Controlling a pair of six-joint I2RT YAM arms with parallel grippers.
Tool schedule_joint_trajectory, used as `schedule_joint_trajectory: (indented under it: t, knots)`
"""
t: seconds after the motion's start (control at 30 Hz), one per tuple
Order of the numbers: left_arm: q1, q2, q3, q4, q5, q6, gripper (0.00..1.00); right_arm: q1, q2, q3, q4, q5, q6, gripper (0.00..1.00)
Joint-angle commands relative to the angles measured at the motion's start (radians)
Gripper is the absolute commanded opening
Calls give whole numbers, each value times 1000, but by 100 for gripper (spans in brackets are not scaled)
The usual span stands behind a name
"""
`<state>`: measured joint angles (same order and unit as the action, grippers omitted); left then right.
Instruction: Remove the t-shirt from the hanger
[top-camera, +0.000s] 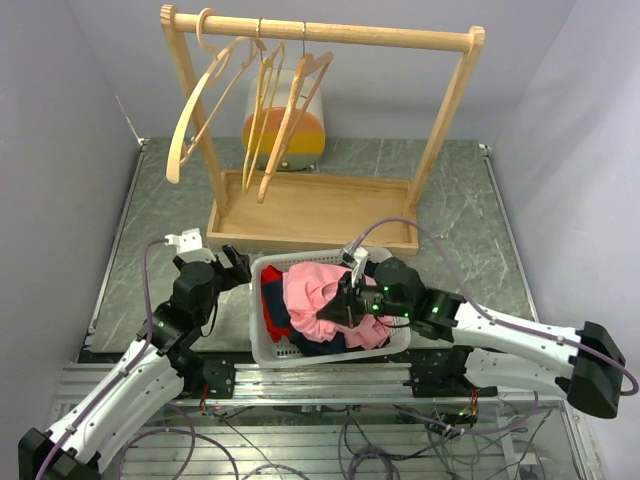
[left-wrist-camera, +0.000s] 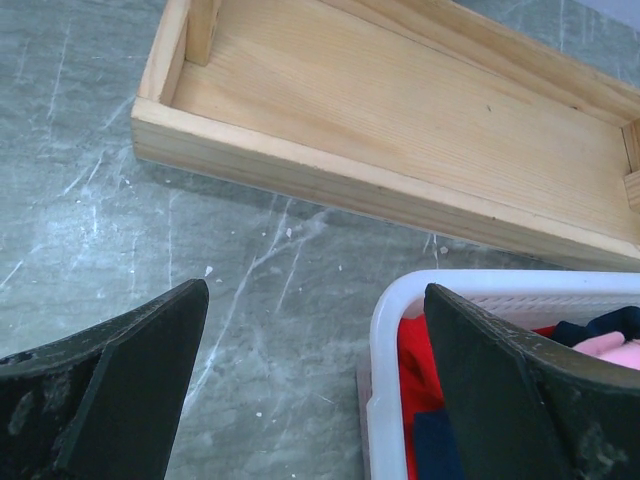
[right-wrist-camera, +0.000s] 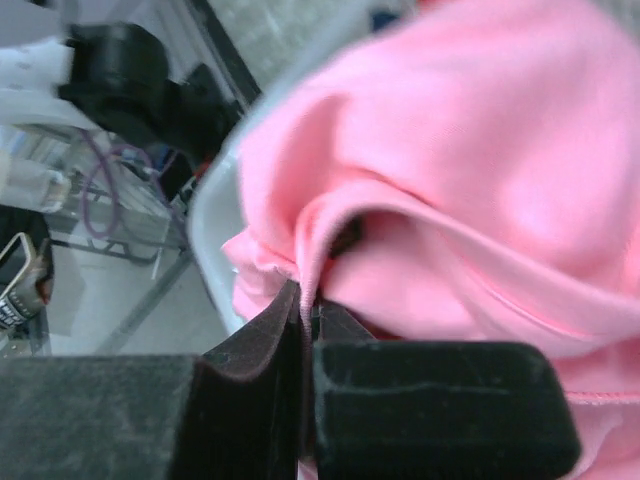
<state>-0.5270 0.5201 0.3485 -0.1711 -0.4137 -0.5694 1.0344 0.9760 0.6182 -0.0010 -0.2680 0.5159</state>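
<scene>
A pink t-shirt (top-camera: 308, 290) lies bunched on top of other clothes in a white basket (top-camera: 262, 350), off any hanger. My right gripper (top-camera: 345, 305) reaches in from the right and is shut on a fold of the pink t-shirt (right-wrist-camera: 450, 180); the fabric is pinched between the closed jaws of the right gripper (right-wrist-camera: 305, 305). Three bare wooden hangers (top-camera: 200, 95) hang on the rack's rail (top-camera: 380, 36). My left gripper (top-camera: 235, 268) stands open at the basket's left corner, and in its wrist view the left gripper (left-wrist-camera: 315, 290) straddles the basket rim (left-wrist-camera: 385, 330).
The rack's wooden base tray (top-camera: 310, 235) sits just behind the basket, also seen as the tray (left-wrist-camera: 400, 110) ahead of my left gripper. An orange and yellow object (top-camera: 300, 140) stands behind the rack. Red and dark blue clothes (left-wrist-camera: 420, 380) lie in the basket.
</scene>
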Motion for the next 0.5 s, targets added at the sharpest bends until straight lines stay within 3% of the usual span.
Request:
schedule_joint_trajectory:
  t: [0.0, 0.3, 0.47]
  knots:
    - [6, -14, 22, -32, -41, -8, 100, 6, 68, -101, 104, 95, 125, 0]
    - [6, 55, 6, 25, -11, -21, 100, 5, 323, -134, 119, 172, 183, 0]
    - [5, 29, 4, 11, -27, -18, 100, 8, 318, -146, 104, 169, 192, 0]
